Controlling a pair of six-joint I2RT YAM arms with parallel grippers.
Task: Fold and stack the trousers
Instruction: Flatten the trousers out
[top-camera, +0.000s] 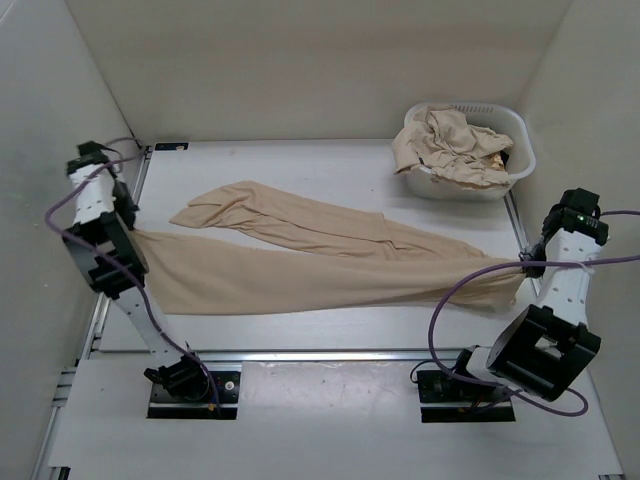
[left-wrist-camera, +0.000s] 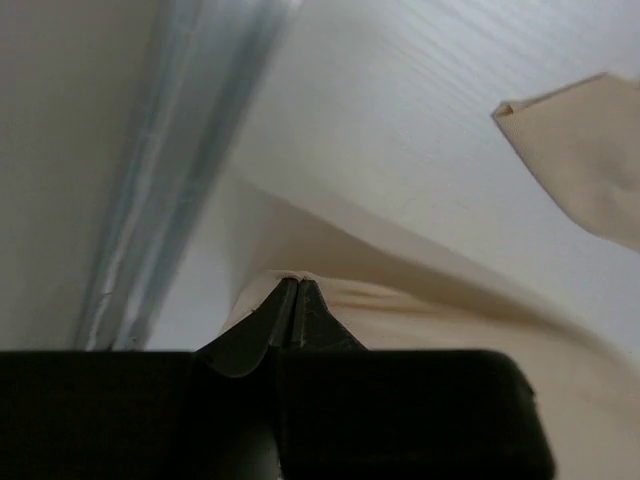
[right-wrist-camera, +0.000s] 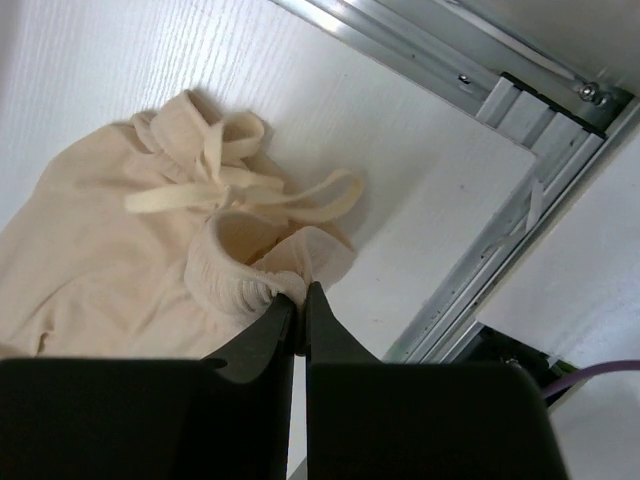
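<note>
A pair of beige trousers (top-camera: 320, 270) is being held stretched across the white table (top-camera: 330, 170), running from 9 o'clock to 3 o'clock in the top view. At the 9 o'clock end, one leg's hem is being pinched by the left gripper (left-wrist-camera: 293, 292), whose jaws are pressed together on the fabric just beside the aluminium rail (left-wrist-camera: 150, 200) at the table edge. The other leg is lying loose on the table, angled away toward 10 o'clock, with its cuff (left-wrist-camera: 585, 150) resting flat, apart from the gripper. At the 3 o'clock end, the gathered elastic waistband (right-wrist-camera: 235, 280) is being clamped by the right gripper (right-wrist-camera: 301, 297), its jaws closed on the cloth. The drawstring (right-wrist-camera: 240, 190) is trailing loose on the table past the waistband. At 1 o'clock, a heap of crumpled trousers (top-camera: 450, 145) is being kept in the white slotted laundry basket (top-camera: 522, 150), well apart from the spread pair.
</note>
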